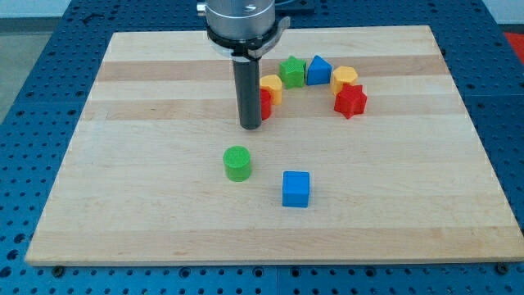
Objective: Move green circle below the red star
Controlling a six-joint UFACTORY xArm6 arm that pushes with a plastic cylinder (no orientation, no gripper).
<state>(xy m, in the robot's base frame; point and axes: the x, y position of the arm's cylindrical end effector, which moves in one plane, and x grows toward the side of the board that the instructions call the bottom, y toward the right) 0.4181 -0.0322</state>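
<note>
The green circle (237, 163) lies on the wooden board (123, 164), left of centre and toward the view's bottom. The red star (350, 101) lies at the upper right. My tip (250, 128) rests on the board above and slightly right of the green circle, a short gap apart from it. The rod stands upright and hides part of a red block (265, 103) behind it.
A blue cube (296, 189) lies right of and below the green circle. An arc of blocks runs at the top: a yellow block (272, 86), a green star (291, 71), a blue block (318, 70), a yellow block (345, 78).
</note>
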